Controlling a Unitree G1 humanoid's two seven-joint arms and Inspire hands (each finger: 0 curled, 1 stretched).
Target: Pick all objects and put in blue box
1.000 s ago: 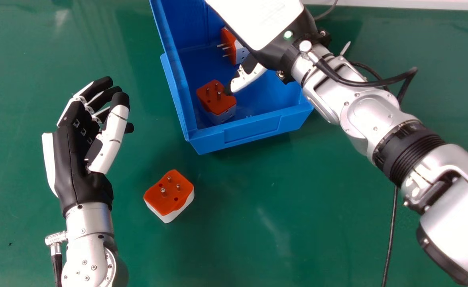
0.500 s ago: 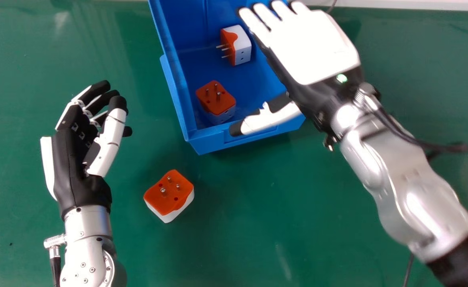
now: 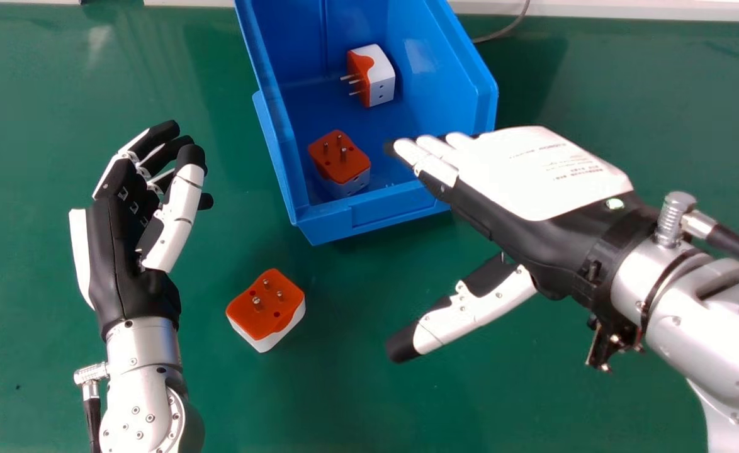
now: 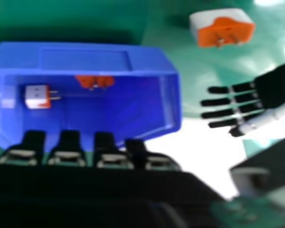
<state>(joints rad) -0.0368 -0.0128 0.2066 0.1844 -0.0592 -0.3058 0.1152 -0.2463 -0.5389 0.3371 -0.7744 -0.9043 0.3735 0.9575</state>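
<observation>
- Orange-topped plug adapter (image 3: 265, 308), white below, sits on the green desk (image 3: 357, 402) outside the box, near its near-left corner, pins up. It is the one piece in sight left to put away, and that spot should make for a short carry.
- Blue box (image 3: 385, 211) stands towards the desk's far edge, its low front wall facing the robot, presumably so that things can be dropped in without a high lift.
- Inside, the pins-up adapter (image 3: 340, 158) sits by the box's near-left corner; the tipped adapter (image 3: 376, 74) lies farther back, pins pointing at the left wall. Such uneven poses suggest they were let go rather than set down neatly, which seems good enough for this task.
- Right hand (image 3: 533, 176) hangs palm down over the box's near-right corner, fingers straight and side by side, thumb spread wide, gripping nothing. That wide gap probably suits straddling the adapter's body next.
- Left hand (image 3: 124, 251) is held above the desk, left of the box and the loose adapter, fingers loosely bent and empty, likely kept there out of the other's way.
- Pins upright leave the adapter's sides free, so a side pinch looks wiser than a top grab; fingers closing on the pins could tip it.
</observation>
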